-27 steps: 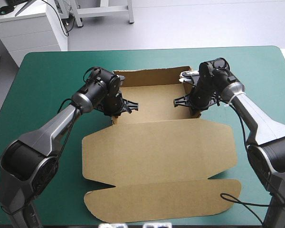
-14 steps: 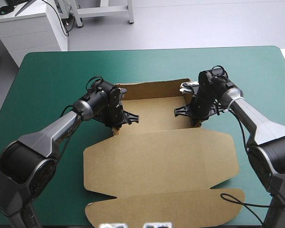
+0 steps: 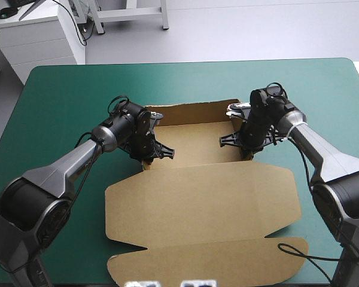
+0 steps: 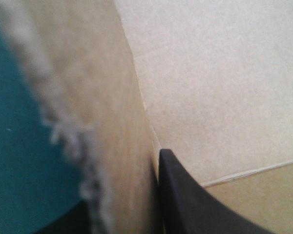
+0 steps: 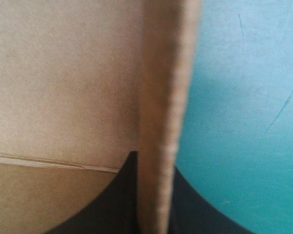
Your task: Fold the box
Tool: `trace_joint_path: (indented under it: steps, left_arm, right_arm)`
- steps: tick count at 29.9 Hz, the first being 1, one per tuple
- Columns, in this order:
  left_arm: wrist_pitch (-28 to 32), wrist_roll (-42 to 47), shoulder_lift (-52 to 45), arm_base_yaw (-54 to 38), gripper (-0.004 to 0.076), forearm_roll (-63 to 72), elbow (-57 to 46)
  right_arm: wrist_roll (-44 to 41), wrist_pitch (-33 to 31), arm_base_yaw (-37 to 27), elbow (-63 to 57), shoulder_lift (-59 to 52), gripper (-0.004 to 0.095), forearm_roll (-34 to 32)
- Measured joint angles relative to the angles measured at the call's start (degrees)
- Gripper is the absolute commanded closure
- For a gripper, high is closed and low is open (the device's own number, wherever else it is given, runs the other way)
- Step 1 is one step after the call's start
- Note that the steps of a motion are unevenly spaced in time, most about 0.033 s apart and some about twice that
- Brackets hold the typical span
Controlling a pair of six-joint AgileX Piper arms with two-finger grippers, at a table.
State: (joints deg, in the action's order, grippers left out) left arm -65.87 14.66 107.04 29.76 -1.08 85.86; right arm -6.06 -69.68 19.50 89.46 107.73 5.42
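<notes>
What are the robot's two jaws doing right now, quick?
Left gripper: opening on the box, loosening around its left side wall.
Right gripper: shut on the box, pinching its right side wall.

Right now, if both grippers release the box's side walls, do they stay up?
Probably not: only the right gripper still pinches a side wall upright, no tuck visible. The box looks thin yet stiff, its lid lying flat; a push likely slides it whole on the teal-green cover.
</notes>
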Motion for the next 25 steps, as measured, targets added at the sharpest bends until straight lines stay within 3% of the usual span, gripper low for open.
trace_joint_path:
  steps: [7, 11, 25]
  left_arm:
    - [-1.20, -2.03, 0.00, 0.05, 0.0264, -0.50, -0.34]
    - [-2.14, -1.25, 0.00, 0.09, 0.0238, -0.75, -0.35]
    - [-4.49, 6.03, 1.18, 0.16, 0.0238, 0.34, 9.17]
  right_arm:
    - [0.55, -0.12, 0.00, 0.11, 0.00, 0.0418, 0.49]
    - [0.61, -0.44, 0.00, 2.45, 0.05, 0.0283, 0.49]
    - [0.83, -0.64, 0.00, 6.22, 0.05, 0.0275, 0.02]
